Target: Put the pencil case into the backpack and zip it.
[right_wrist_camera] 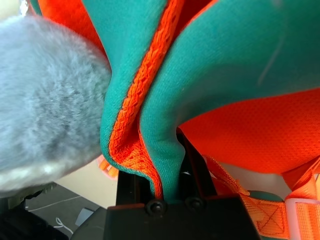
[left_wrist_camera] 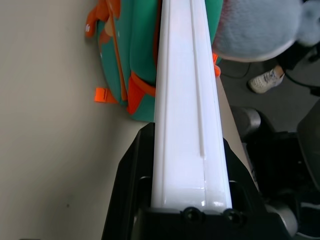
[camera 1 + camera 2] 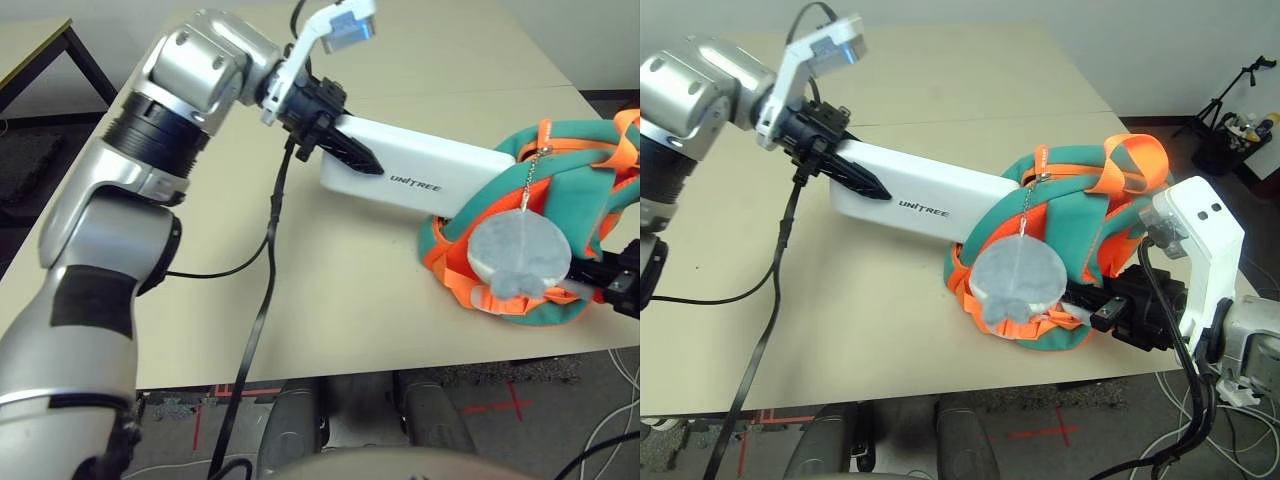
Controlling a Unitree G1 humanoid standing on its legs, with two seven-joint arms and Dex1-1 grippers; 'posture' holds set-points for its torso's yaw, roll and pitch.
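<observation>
Left gripper is clamping our pencil case, its three-o'clock end apparently entering the backpack, whose fabric our right gripper is pinching.

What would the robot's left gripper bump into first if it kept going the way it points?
Probably the backpack. The left gripper, shut on the pencil case, points along it to the backpack's opening.

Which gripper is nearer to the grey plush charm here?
Right. The right gripper clamps the backpack fabric just beside the plush charm. The left gripper holds the pencil case at its far end, away from the charm.
</observation>
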